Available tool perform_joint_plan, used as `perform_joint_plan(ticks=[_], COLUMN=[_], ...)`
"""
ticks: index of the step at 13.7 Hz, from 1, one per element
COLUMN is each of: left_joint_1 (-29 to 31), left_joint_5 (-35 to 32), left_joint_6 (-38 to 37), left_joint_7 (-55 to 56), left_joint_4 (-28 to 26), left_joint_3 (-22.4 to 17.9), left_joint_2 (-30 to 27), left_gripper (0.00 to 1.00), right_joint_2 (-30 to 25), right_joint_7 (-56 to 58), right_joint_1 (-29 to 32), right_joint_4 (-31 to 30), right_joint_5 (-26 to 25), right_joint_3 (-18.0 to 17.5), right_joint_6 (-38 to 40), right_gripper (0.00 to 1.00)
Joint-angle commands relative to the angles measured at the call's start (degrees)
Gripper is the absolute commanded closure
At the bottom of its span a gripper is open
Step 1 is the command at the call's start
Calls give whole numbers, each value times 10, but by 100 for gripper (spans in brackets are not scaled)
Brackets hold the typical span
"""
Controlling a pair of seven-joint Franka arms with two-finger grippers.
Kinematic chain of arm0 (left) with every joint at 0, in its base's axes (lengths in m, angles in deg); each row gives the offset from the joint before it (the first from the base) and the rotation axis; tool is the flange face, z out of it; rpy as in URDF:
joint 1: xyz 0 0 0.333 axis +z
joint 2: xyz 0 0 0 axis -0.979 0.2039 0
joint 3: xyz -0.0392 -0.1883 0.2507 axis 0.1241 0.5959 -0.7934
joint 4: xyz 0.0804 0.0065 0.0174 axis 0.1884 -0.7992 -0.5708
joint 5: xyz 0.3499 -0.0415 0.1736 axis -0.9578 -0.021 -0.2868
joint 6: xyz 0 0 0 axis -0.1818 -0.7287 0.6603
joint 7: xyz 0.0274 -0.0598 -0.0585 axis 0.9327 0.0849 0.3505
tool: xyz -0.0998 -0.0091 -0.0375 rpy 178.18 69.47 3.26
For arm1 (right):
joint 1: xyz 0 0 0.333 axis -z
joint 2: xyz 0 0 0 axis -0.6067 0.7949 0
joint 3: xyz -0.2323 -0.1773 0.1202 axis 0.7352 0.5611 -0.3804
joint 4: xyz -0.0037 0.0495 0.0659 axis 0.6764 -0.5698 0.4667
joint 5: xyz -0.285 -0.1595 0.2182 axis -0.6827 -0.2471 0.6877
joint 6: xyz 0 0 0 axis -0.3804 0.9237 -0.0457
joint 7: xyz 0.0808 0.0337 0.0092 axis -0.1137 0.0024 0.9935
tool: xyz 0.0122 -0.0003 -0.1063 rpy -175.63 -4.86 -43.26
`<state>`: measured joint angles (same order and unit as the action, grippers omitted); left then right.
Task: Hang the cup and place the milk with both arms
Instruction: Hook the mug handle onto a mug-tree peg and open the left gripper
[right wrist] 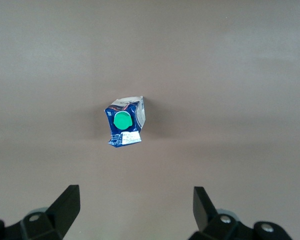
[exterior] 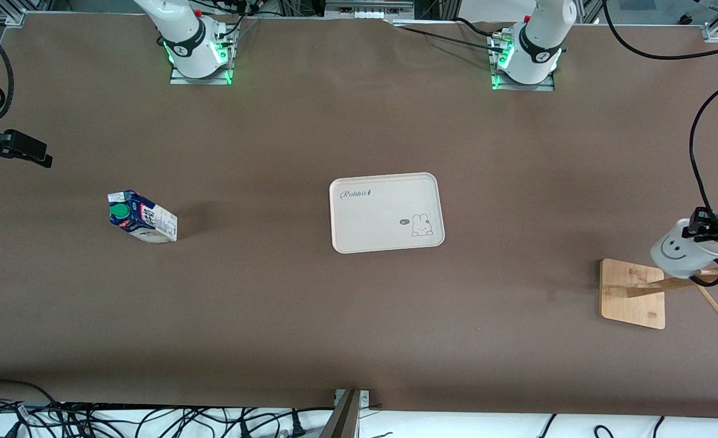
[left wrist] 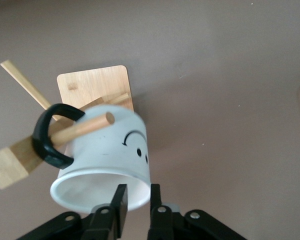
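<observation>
Letting go of the rim of the cup (left wrist: pixel 107 160), the left gripper (left wrist: pixel 136 202) sits at the right edge of the front view, its fingers (left wrist: pixel 121 205) opening around the cup's wall; the black handle (left wrist: pixel 50 137) is threaded on a peg (left wrist: pixel 82 128) of the wooden rack (exterior: pixel 634 293). At the upper left, the right gripper (right wrist: pixel 135 205) hangs with fingers spread, the milk (exterior: pixel 142 217) standing on the bench (exterior: pixel 359 316) centred between them below. A tray (exterior: pixel 386 212) lies mid-frame.

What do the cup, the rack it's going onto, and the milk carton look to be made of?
The cup: smooth matte white, probably ceramic or plastic, with a black loop handle. The rack: pale wood or bamboo, grain showing on its base and pegs. The milk: likely coated printed paperboard, folded gable top, green cap that looks plastic.
</observation>
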<state>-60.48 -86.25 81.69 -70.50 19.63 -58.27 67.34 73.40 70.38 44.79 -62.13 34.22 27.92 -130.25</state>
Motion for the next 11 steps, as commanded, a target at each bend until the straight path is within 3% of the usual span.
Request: perform_joint_plan(ticks=[1, 2, 3, 11], left_joint_1=[0, -1, 0, -24], left_joint_5=[-21, -21, -11, 48], left_joint_6=[0, 0, -1, -73], left_joint_7=[-17, -17, -16, 44], left_joint_4=[12, 12, 12, 9], left_joint_3=[1, 2, 2, 19], left_joint_2=[7, 7, 7, -39], left_gripper=[60, 25, 0, 0], right_joint_2=[-22, -19, -15, -15], right_joint_7=[0, -1, 0, 1], right_joint_1=[6, 6, 6, 6], right_joint_4=[-19, -14, -9, -6], right_joint_5=[3, 3, 3, 45], right_joint_3=[-6, -9, -8, -9], right_joint_6=[-6, -3, 4, 15], right_gripper=[0, 0, 0, 0])
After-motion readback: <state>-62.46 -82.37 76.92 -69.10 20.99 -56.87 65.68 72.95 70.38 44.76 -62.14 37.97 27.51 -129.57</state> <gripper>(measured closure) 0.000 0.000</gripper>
